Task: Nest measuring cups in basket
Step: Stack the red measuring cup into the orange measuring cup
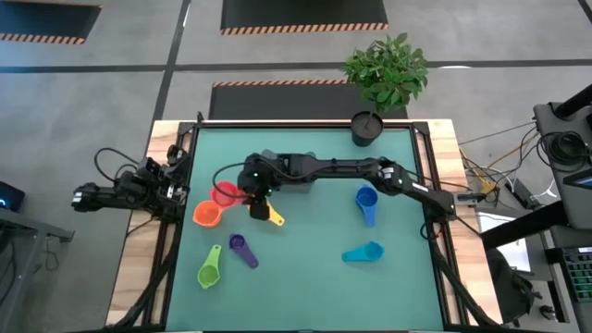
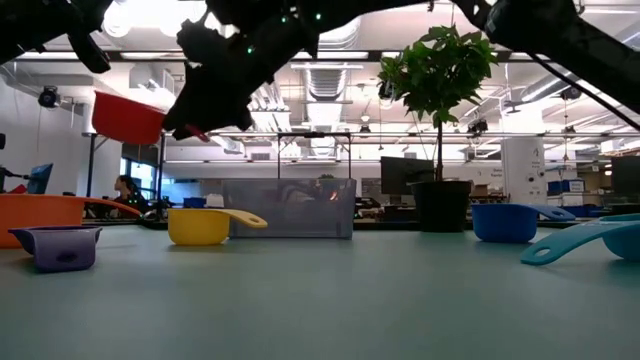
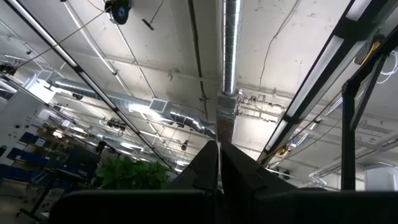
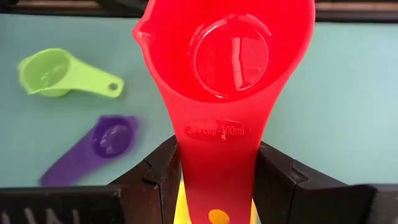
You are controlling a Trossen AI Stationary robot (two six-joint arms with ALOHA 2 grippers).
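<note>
Red plastic, scoop-shaped, the red measuring cup is pinched by its flat handle between the two dark fingers of the right gripper, and the low view shows it lifted clear of the green table mat, its bowl tilted, open side up. Directly beneath the gripper, touching the mat, lies the yellow plastic measuring cup, handle pointing away from the gripper toward the near edge. Just beside the held cup, on the gripper's outer side toward the left arm, sits the larger orange measuring cup. Nearer the table's front edge lie the small purple measuring cup and, past it, the green measuring cup. Well apart, back along the right arm, rest the blue measuring cup and the cyan measuring cup. The grey translucent rectangular basket stands behind the gripper in the low view; from above the arm covers it. Beyond it a black round plant pot holds a leafy plant. The left gripper waits off the mat's side, its fingers pressed together, pointing up at the ceiling.
</note>
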